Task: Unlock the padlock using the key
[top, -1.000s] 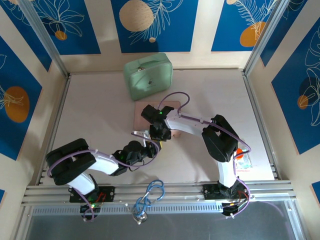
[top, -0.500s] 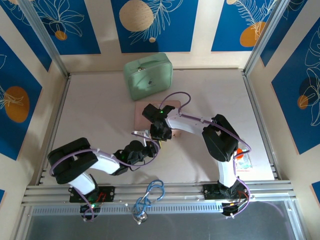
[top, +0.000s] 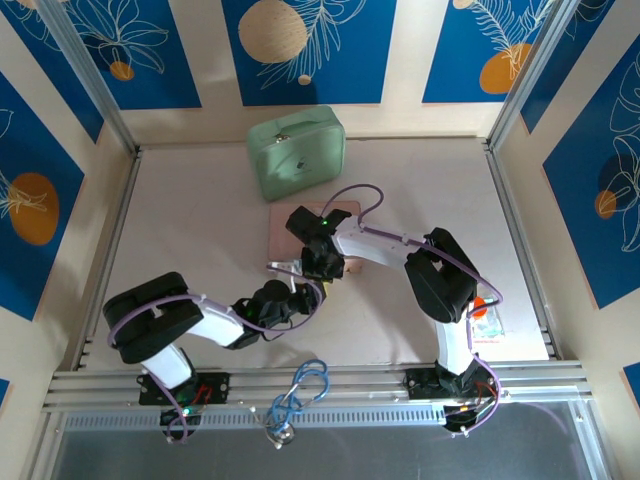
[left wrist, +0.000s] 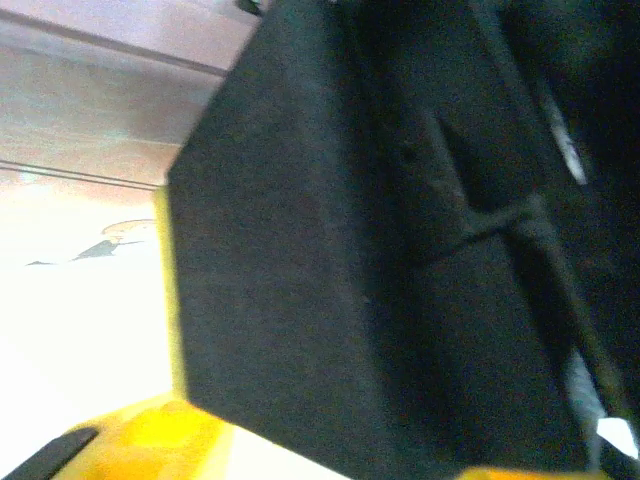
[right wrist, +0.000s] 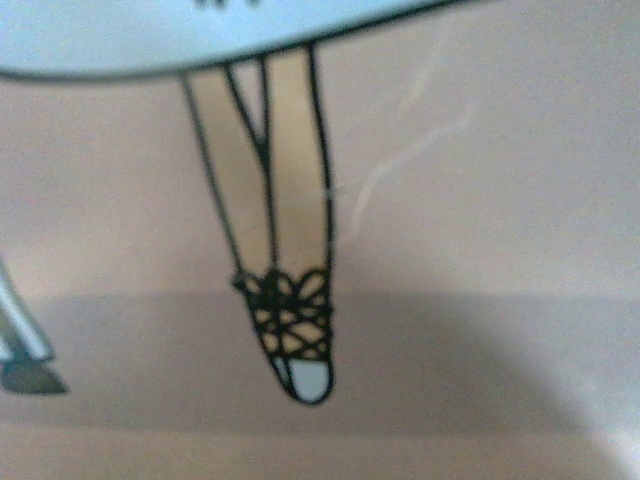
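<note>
Progress: I judge the lock isn't open yet. Both arms crowd the near edge of the flat pink box (top: pixel 280 232), mid-counter.
Padlock: I can't make out the small blue-bodied padlock. I guess it's hidden beneath the grippers.
Jaws: I can't tell the opening or hold of the left gripper (top: pixel 290 297) or the right gripper (top: pixel 322 265).
Unclear: a thin silvery piece (top: pixel 279 265) juts out beside them.

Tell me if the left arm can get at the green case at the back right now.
Probably, but not straight. The right gripper over the pink box stands between the left gripper and the green case; the table left of the box leaves a way round.
</note>
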### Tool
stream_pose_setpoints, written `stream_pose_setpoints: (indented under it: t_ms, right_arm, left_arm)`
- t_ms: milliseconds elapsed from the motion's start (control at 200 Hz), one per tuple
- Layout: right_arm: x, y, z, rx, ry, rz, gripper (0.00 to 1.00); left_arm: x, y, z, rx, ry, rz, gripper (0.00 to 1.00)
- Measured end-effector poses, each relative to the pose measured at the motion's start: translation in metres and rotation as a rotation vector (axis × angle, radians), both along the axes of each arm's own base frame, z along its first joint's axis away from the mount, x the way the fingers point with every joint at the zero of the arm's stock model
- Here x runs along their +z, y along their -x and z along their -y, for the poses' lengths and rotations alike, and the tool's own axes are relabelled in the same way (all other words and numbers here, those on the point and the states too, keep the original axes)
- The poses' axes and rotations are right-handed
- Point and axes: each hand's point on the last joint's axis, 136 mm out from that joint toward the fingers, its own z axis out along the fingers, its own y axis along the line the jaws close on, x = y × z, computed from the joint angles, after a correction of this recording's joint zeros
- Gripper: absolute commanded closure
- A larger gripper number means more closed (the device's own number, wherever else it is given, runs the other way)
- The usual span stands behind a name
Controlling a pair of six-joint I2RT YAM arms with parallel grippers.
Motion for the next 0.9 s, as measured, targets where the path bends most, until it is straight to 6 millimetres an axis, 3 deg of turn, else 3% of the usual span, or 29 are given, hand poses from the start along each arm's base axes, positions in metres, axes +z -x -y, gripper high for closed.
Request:
stream_pose_setpoints:
  t_ms: [70,210,345,450,580,710,900]
  right_arm:
    - [0.000,0.000,-0.001,-0.003,-0.008,-0.005,0.98]
    - [0.000,0.000,-0.002,-0.006,-0.014,-0.006,0.98]
    - [0.000,0.000,-0.002,-0.011,-0.013,-0.006,0.98]
    - [-0.001,-0.001,-0.002,-0.013,-0.015,-0.005,0.92]
    - [-0.003,-0.001,-0.002,-0.009,-0.019,0.002,0.73]
    - [-0.005,0.000,-0.004,0.014,-0.043,0.022,0.46]
    - [0.005,0.001,0.001,0.042,-0.097,0.096,0.35]
  left_arm:
    - [0.001,0.000,-0.002,0.009,-0.002,0.002,0.75]
    - [0.000,-0.001,-0.003,0.016,-0.003,-0.003,0.76]
    - [-0.004,-0.004,-0.003,0.021,-0.011,-0.003,0.86]
    - [-0.005,-0.005,-0.003,0.024,-0.011,-0.004,0.90]
    - [-0.006,-0.005,-0.004,0.035,0.011,-0.017,0.95]
    - [-0.006,-0.005,-0.007,0.050,0.047,-0.023,1.00]
    - [-0.005,-0.006,-0.008,0.056,0.058,-0.023,1.00]
